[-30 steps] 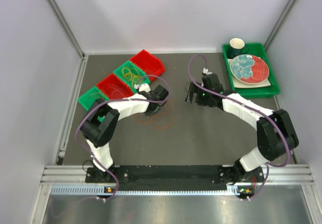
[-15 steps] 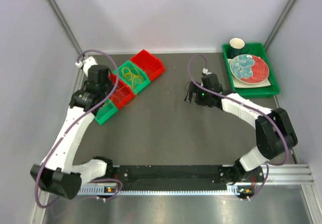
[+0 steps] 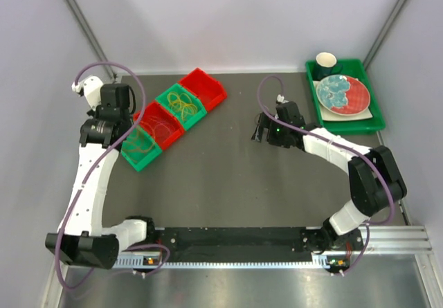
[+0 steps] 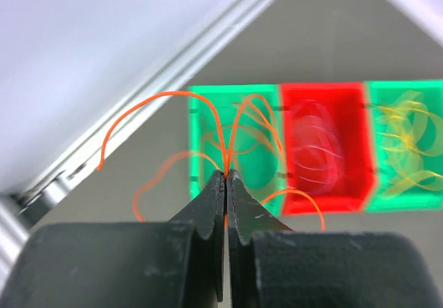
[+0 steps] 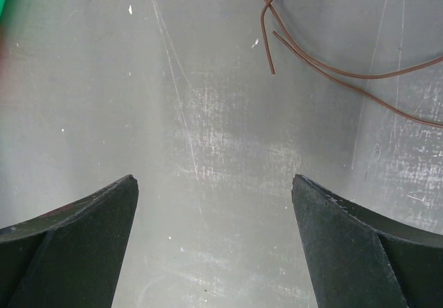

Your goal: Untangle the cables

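We see even, bright, diffuse light with faint shadows. In the left wrist view the green and red plastic bins [image 4: 322,92] blur; the scratched grey worktop [image 5: 208,135] glares softly.

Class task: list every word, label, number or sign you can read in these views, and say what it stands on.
No text can be read in any view.
The bins, green tray, cup, plate and orange cable show no lettering.
The pale strip along the front rail carries fine marks, too small to read.
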### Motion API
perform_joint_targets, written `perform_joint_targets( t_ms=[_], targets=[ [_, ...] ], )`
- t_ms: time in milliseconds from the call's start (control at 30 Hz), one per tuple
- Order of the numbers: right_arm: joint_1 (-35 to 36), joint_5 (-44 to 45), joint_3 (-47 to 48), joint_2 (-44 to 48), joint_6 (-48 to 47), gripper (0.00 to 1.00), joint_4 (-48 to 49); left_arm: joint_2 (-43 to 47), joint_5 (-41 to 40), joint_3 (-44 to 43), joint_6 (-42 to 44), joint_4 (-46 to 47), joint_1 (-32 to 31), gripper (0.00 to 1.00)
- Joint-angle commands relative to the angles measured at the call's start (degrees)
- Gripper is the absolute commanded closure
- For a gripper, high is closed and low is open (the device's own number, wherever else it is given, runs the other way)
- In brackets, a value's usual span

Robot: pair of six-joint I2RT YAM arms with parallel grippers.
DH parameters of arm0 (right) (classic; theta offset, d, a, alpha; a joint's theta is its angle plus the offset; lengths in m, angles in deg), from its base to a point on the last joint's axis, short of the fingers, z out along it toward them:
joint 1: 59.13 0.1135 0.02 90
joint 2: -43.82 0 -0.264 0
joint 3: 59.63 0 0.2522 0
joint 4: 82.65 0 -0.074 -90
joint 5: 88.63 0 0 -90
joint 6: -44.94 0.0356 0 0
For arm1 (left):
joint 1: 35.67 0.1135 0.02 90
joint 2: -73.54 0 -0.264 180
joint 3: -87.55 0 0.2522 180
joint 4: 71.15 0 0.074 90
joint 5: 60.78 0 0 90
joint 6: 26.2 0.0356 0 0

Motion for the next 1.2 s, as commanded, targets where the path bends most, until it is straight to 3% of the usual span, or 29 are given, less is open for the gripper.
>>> perform_joint_targets(
  t_ms=[0, 133, 400, 533, 733, 1167],
  targets=[
    [-0.09, -0.78, 1.30, -0.27, 0.65, 0.09, 2.76, -2.18, -5.97, 3.16, -1.50, -1.49, 1.83, 1.00],
    [0.00, -1.05, 1.38, -0.97, 0.74, 0.09, 2.76, -5.59, -6.14, 5.29, -0.36, 3.34, 2.18, 1.00],
    [-0.01, -0.78, 0.68, -0.80, 0.83, 0.09, 2.76, -17.90, -8.17, 1.51, -0.36, 5.71, 2.27, 1.00],
    [0.00, -0.78, 0.68, -0.88, 0.92, 0.09, 2.76, -20.98, -5.80, 4.40, 0.35, 12.65, 2.61, 1.00],
    [-0.09, -0.70, 0.59, -0.71, 0.65, 0.09, 2.41, -26.61, 6.74, 9.24, -1.76, 19.69, 8.76, 1.00],
    [-0.09, -1.22, 0.42, -0.71, 0.65, 0.10, 3.20, -39.35, 6.95, 7.22, -4.67, 21.54, 9.56, 1.00]
  ],
)
